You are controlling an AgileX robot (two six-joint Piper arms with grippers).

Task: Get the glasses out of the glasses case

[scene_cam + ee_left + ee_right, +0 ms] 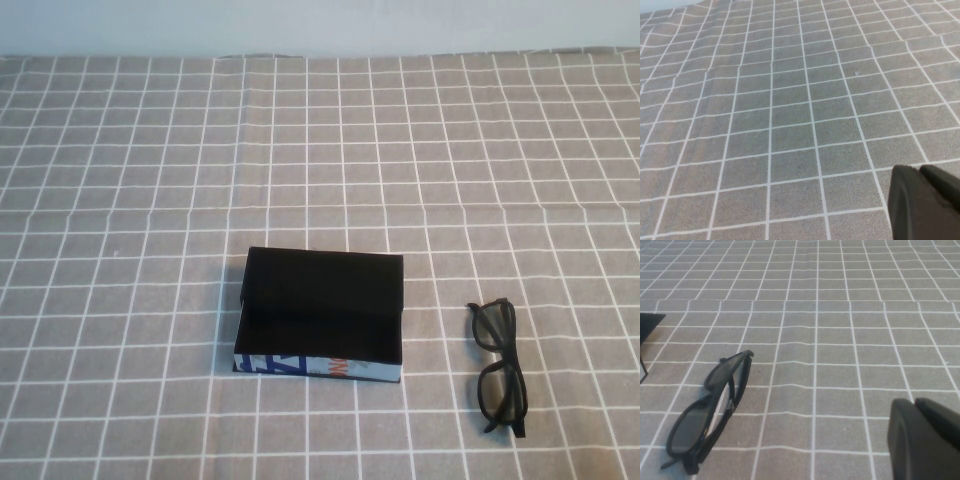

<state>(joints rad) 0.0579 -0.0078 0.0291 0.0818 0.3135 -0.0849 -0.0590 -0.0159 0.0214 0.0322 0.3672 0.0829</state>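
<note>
- A worktop (pixel 150 150) covered in a grey cloth with a white grid fills the high view.
- The glasses case (pixel 320 312) lies open near the middle, black inside and holding nothing, its white printed strip facing the robot.
- The glasses (pixel 498 366) lie folded on the cloth to the right of the case, apart from it. By the look of things they are already out.
- Neither arm shows in the high view.
- The left end effector (pixel 926 202) appears only as a dark tip at the edge of its own wrist view, over bare cloth. Its two parts sit close together, but I cannot tell whether it is fully closed.
- The right end effector (pixel 925 437) appears the same way in its wrist view, near the glasses (pixel 707 412) but not touching them. I cannot tell its state either, and it holds nothing visible.
- In my judgement the task looks finished, and what remains is to keep both arms clear.
- Doing this well means staying away from the frames, since a brush could slide the light plastic across the cloth.
- The case's raised lid could also be tipped by a careless sweep.
</note>
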